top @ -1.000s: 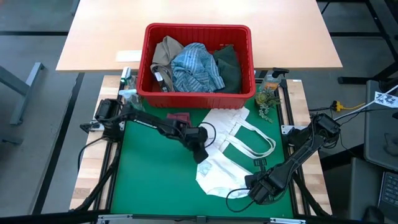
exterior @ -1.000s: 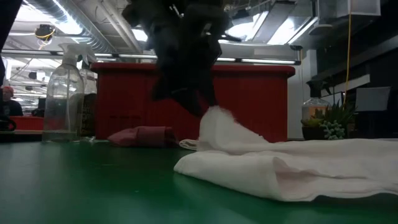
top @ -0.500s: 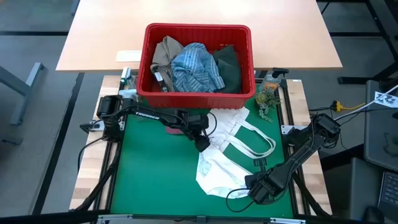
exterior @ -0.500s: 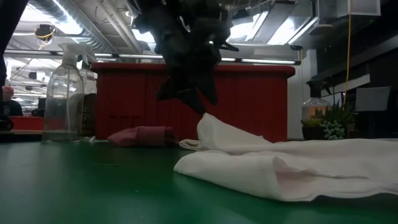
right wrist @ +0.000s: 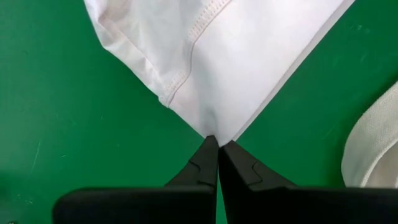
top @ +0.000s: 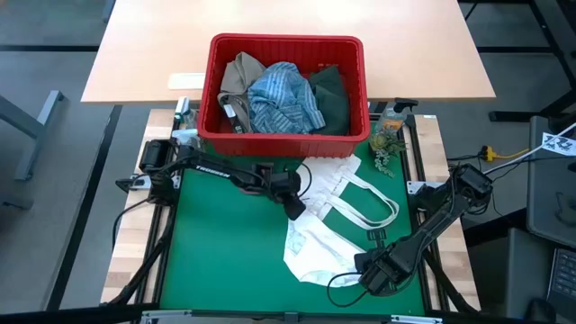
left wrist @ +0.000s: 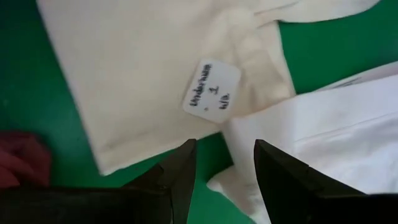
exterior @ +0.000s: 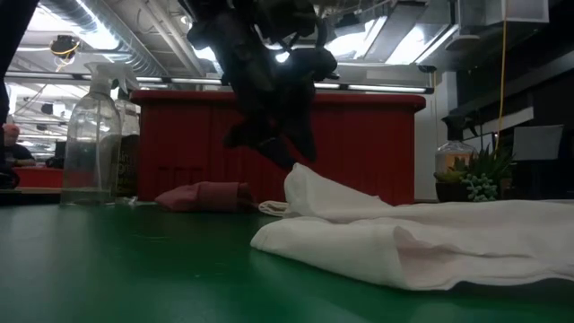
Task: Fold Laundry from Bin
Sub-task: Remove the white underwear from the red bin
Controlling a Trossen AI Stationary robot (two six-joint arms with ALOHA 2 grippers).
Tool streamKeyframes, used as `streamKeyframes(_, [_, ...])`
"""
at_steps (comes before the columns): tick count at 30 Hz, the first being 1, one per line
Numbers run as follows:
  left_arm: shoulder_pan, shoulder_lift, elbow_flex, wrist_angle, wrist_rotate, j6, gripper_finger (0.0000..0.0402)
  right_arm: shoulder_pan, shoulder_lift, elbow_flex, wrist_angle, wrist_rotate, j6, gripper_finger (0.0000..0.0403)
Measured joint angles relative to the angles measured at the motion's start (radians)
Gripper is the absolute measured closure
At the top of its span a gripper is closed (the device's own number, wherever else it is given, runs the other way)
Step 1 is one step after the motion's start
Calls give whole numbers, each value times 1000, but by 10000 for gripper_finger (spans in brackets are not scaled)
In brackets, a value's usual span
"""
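Hovering over the white cloth on the table's green mat, left gripper has fingers released, empty. Right gripper fingers clenched, pinching cloth's corner. Rest of laundry sits in bin.

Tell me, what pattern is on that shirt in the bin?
Blue-and-white stripes on the shirt; clearest in the high view.

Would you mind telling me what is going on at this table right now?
The right gripper is shut on a corner of the white cloth on the green mat. The left gripper hangs open over the cloth's far edge, beside the tote bag. The other laundry sits unfolded in the red bin.
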Motion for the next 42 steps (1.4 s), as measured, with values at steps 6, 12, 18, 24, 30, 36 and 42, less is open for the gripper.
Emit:
streamKeyframes(6, [-6, 0, 0, 49, -4, 0, 247, 0, 0, 0, 1, 0, -2, 398])
streamKeyframes(12, [-7, 11, 0, 79, -38, -2, 247, 0, 0, 0, 2, 0, -2, 398])
streamKeyframes(18, [-15, 78, 0, 130, -8, -54, 247, 0, 0, 0, 9, 2, -2, 398])
streamKeyframes(24, [-15, 111, -1, 175, 35, -48, 252, 1, 0, 0, 18, 2, -3, 398])
streamKeyframes(30, [-16, 111, -1, 212, 36, -45, 314, 1, 0, 0, 23, 2, 2, 398])
streamKeyframes(36, [-16, 111, -1, 267, 14, 2, 393, 1, 0, 0, 24, 1, 30, 398])
streamKeyframes(42, [-16, 111, -1, 337, -48, 70, 397, 1, 0, 0, 23, -24, 77, 398])
